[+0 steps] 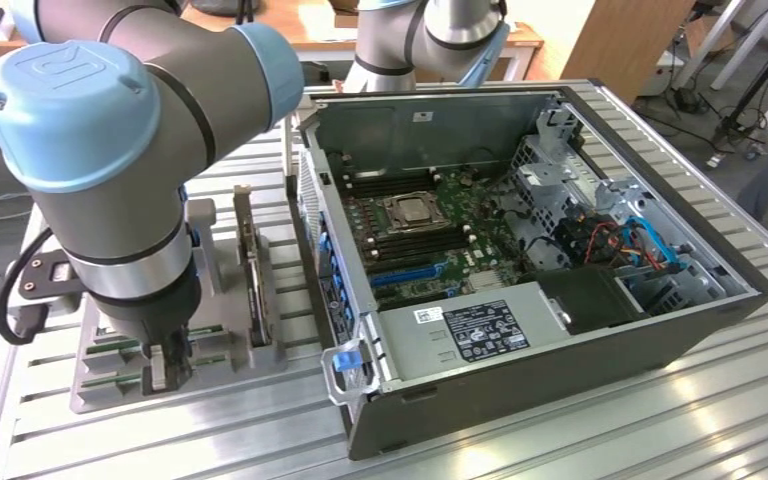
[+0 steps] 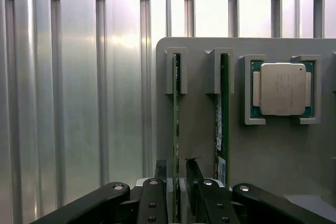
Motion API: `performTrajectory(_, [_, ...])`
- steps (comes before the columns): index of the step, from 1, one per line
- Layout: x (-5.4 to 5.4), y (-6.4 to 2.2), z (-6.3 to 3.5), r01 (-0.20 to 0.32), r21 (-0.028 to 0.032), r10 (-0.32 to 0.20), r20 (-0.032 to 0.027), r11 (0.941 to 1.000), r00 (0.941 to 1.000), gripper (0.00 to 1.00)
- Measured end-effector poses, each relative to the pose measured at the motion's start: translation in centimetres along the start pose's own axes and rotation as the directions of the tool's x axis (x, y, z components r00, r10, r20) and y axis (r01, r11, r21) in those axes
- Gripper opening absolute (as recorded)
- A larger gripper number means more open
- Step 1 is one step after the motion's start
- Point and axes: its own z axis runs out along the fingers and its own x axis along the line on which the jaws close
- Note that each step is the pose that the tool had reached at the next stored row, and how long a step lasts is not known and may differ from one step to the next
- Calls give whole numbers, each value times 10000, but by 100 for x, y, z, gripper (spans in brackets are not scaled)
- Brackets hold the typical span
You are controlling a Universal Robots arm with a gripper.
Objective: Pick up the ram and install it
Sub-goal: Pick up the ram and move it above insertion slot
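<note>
Two green ram sticks stand on edge in slots of a grey holder (image 2: 199, 129). One ram (image 2: 176, 108) runs straight between my fingers; the other ram (image 2: 223, 114), with a white label, stands in the neighbouring slot. My gripper (image 2: 177, 167) is open, one dark fingertip on each side of the first stick, with narrow gaps. In the exterior view my gripper (image 1: 160, 376) is lowered onto the holder (image 1: 244, 365) at the exterior view's left, beside the open computer case (image 1: 518, 400).
A square silver processor chip (image 2: 283, 88) lies in a pocket of the holder beside the sticks. An upright expansion card (image 1: 253, 270) stands on the holder. Inside the case, the motherboard (image 1: 458, 245) shows memory slots (image 1: 384, 185). Ribbed aluminium table (image 2: 79, 103) surrounds everything.
</note>
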Motion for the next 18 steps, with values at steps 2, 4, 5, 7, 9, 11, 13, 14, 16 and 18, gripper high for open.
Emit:
performTrajectory(2, [0,0,2,0,-2,0,-2,10000,10000,30])
performTrajectory(4, [0,0,3,0,0,0,-1,10000,10000,30])
performTrajectory(5, [0,0,3,0,0,0,0,10000,10000,30])
performTrajectory(7, [-2,3,5,-1,1,1,1,10000,10000,30])
performTrajectory(9, [-4,9,5,-1,1,1,1,10000,10000,30])
performTrajectory(11, [-4,11,6,1,1,-1,1,10000,10000,30])
performTrajectory(13, [-4,12,5,1,1,-1,1,10000,10000,30])
performTrajectory(14, [-5,12,5,1,1,-1,1,10000,10000,30])
performTrajectory(16, [-10,15,6,-2,0,2,-1,10000,10000,30])
performTrajectory(18, [-19,15,7,0,1,0,0,10000,10000,30])
